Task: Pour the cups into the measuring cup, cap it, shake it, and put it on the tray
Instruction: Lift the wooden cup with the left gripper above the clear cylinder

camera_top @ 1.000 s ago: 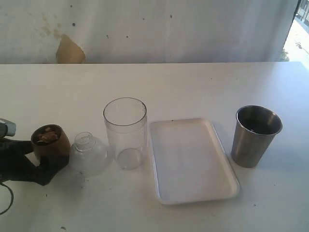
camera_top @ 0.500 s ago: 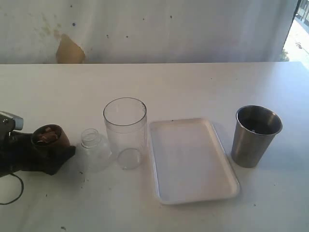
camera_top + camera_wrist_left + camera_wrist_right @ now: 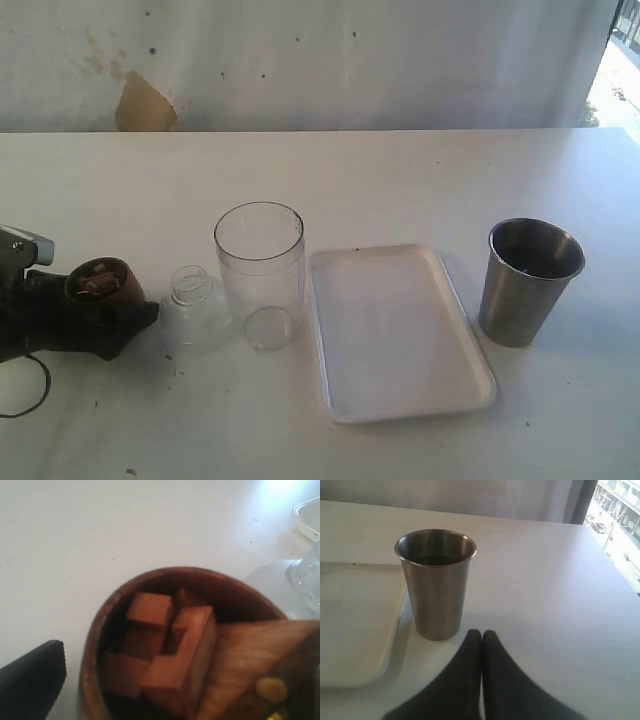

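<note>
Measuring cup (image 3: 259,270): stands upright between cap (image 3: 192,308) and tray (image 3: 400,335). Left gripper (image 3: 105,312): jaws apart, straddles wooden cup (image 3: 98,281). Right gripper (image 3: 481,635): pressed together, near tumbler (image 3: 436,585), not touching.

The left gripper (image 3: 128,312), cut off at the picture's edge, hides the lower body of the wooden cup (image 3: 98,280). The left wrist view shows the cup close up. What the tumbler (image 3: 530,285) holds is too dark to tell.

White counter (image 3: 400,180), clear dome cap (image 3: 192,305) just beside left gripper (image 3: 105,300), measuring cup (image 3: 259,270) and white tray (image 3: 400,330) beyond, steel tumbler (image 3: 528,285) before right gripper (image 3: 481,636).
</note>
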`<action>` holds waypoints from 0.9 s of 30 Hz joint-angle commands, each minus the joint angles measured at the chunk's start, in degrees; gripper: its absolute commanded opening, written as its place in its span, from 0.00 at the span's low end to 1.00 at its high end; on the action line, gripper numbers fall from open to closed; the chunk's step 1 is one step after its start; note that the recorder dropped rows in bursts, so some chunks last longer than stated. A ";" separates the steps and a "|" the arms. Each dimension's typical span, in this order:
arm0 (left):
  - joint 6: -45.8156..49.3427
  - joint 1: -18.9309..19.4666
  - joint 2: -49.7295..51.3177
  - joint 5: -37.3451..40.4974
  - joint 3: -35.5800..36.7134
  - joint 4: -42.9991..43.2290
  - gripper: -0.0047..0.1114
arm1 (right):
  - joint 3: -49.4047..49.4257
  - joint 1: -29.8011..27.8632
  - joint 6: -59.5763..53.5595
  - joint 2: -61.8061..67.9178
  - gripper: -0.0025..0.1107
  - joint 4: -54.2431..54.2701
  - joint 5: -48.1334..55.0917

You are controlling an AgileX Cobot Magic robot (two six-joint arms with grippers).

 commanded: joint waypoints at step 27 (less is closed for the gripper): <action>-1.47 -0.05 4.01 -4.91 -0.14 0.22 0.94 | 0.31 -0.33 0.26 -0.29 0.02 -0.39 -0.48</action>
